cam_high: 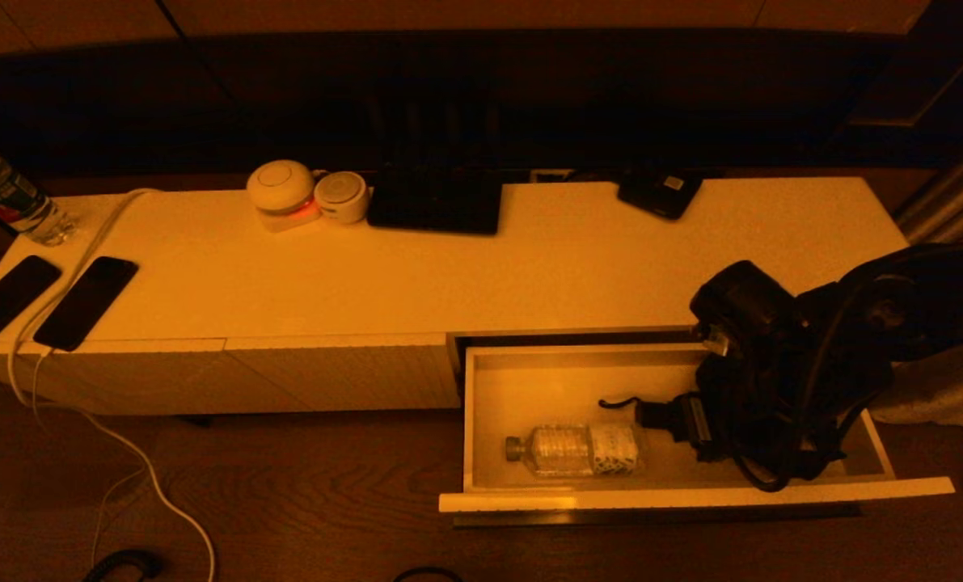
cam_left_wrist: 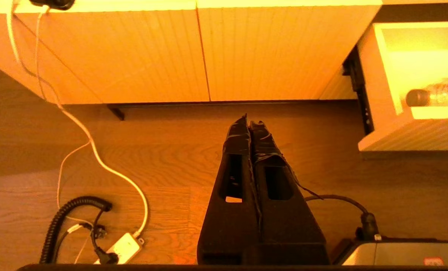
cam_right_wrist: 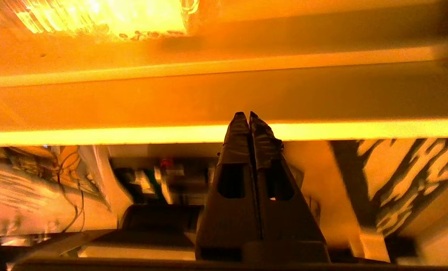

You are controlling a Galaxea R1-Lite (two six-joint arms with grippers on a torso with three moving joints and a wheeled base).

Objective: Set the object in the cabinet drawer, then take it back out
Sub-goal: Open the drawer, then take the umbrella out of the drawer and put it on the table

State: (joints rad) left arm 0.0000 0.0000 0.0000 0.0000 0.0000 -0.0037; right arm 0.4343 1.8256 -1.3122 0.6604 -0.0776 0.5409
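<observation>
The cabinet drawer point(cam_high: 691, 495) stands pulled out at the right of the low white cabinet. A clear plastic bottle point(cam_high: 574, 449) with a dark cap lies on its side on the drawer floor, near the front wall. My right gripper point(cam_high: 679, 427) is down inside the drawer just right of the bottle, apart from it. Its fingers are shut with nothing between them. In the right wrist view the gripper point(cam_right_wrist: 245, 114) points at the drawer's front wall point(cam_right_wrist: 96, 101), with the bottle point(cam_right_wrist: 107, 15) off to one side. My left gripper point(cam_left_wrist: 248, 119) hangs shut over the wooden floor, left of the drawer point(cam_left_wrist: 370, 75).
On the cabinet top sit two dark phones point(cam_high: 85, 301), a water bottle point(cam_high: 4, 198), two round devices point(cam_high: 280, 190), a dark tablet point(cam_high: 435, 200) and a black box point(cam_high: 659, 192). White cables point(cam_high: 149, 477) trail to a power strip point(cam_left_wrist: 122, 248) on the floor.
</observation>
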